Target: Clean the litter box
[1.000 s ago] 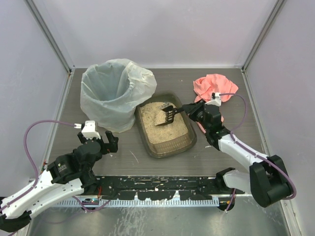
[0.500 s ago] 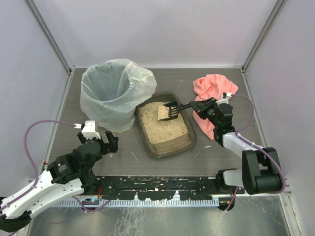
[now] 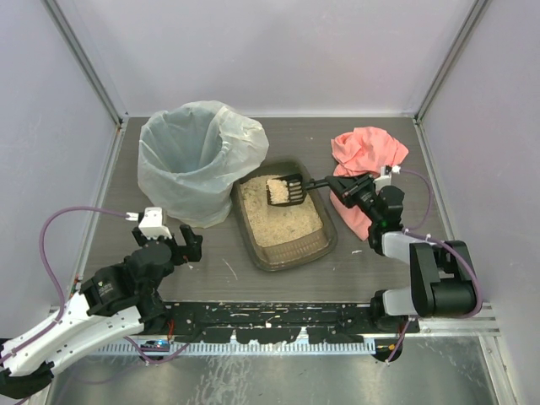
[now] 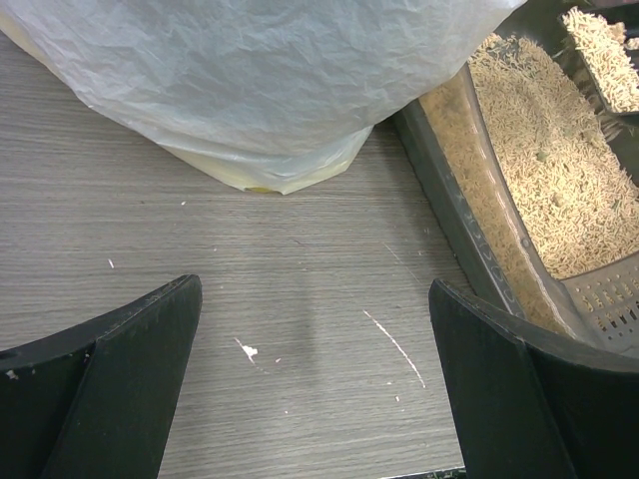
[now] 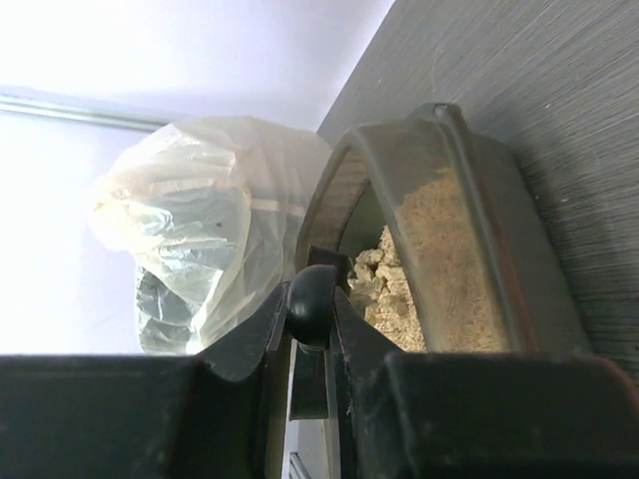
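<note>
litter box [image 3: 288, 258] sits mid-table, long axis roughly 12 to 6, tan litter inside. scoop [image 3: 285, 191] is over its 12 o'clock end with a pile of litter on the blade; can't tell whether it clears the litter bed. right gripper [image 3: 336, 183] is at the scoop's 3 o'clock, fingers pinched on the scoop handle, and the right wrist view confirms it. bin [image 3: 198, 160], bag-lined, is at the litter box's 10 o'clock, just beside its corner. cloth [image 3: 367, 150], pink, at 2 o'clock, behind the right gripper. left gripper [image 3: 187, 245] at 8 o'clock, apart from the litter box, fingers spread wide, nothing between them, well above the table [image 3: 228, 283].
</note>
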`<state>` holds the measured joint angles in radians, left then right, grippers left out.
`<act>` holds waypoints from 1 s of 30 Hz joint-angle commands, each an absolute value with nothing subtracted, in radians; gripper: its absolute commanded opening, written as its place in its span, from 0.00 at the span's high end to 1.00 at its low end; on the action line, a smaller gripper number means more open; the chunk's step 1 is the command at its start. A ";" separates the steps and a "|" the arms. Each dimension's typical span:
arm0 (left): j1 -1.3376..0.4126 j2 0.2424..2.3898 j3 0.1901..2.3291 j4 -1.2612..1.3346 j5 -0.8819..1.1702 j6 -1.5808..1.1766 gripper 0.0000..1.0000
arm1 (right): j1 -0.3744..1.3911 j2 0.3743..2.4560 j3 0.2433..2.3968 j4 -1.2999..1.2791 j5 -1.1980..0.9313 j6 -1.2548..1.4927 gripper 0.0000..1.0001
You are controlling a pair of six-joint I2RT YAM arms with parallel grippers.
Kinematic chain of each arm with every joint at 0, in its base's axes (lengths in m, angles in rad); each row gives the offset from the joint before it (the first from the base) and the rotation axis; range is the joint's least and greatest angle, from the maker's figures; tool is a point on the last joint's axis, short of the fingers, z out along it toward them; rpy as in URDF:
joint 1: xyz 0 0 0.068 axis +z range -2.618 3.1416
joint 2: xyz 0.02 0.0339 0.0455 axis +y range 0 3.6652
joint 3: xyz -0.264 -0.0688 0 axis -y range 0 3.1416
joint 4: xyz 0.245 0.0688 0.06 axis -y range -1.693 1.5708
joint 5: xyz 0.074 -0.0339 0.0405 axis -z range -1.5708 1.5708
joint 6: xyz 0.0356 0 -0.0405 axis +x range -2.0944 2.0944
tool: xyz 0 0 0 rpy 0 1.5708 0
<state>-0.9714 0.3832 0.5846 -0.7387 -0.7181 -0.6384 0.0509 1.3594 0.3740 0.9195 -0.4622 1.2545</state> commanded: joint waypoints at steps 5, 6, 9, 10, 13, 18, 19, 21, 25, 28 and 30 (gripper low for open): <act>-0.974 0.391 0.616 -0.718 -0.729 -0.638 0.02 | 0.040 1.400 0.380 1.103 -0.530 1.296 0.99; -0.974 0.390 0.611 -0.714 -0.730 -0.637 0.02 | 0.050 1.421 0.403 1.109 -0.572 1.285 0.99; -0.974 0.389 0.607 -0.704 -0.730 -0.631 0.02 | -0.006 1.416 0.310 1.209 -0.478 1.397 0.99; -0.974 0.391 0.612 -0.713 -0.730 -0.633 0.02 | -0.003 1.415 0.318 1.202 -0.481 1.378 0.99; -0.974 0.382 0.605 -0.712 -0.733 -0.638 0.02 | 0.047 1.445 0.405 1.172 -0.582 1.305 0.99; -0.974 0.380 0.613 -0.723 -0.733 -0.641 0.02 | 0.038 1.412 0.398 1.122 -0.577 1.277 0.99; -0.974 0.378 0.608 -0.717 -0.735 -0.641 0.02 | 0.060 1.422 0.433 1.130 -0.615 1.242 0.99; -0.974 0.379 0.599 -0.697 -0.736 -0.630 0.02 | 0.018 1.391 0.368 1.174 -0.531 1.307 0.99; -0.974 0.390 0.615 -0.722 -0.736 -0.641 0.02 | 0.041 1.396 0.415 1.147 -0.608 1.238 0.99; -0.975 0.386 0.598 -0.693 -0.733 -0.628 0.02 | -0.015 1.381 0.318 1.226 -0.521 1.339 0.99; -0.974 0.393 0.614 -0.716 -0.732 -0.634 0.02 | -0.013 1.375 0.318 1.216 -0.526 1.319 0.99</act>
<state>-0.9714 0.3840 0.5846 -0.7372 -0.7181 -0.6380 0.0124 1.4044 0.3424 1.1343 -0.5472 1.3060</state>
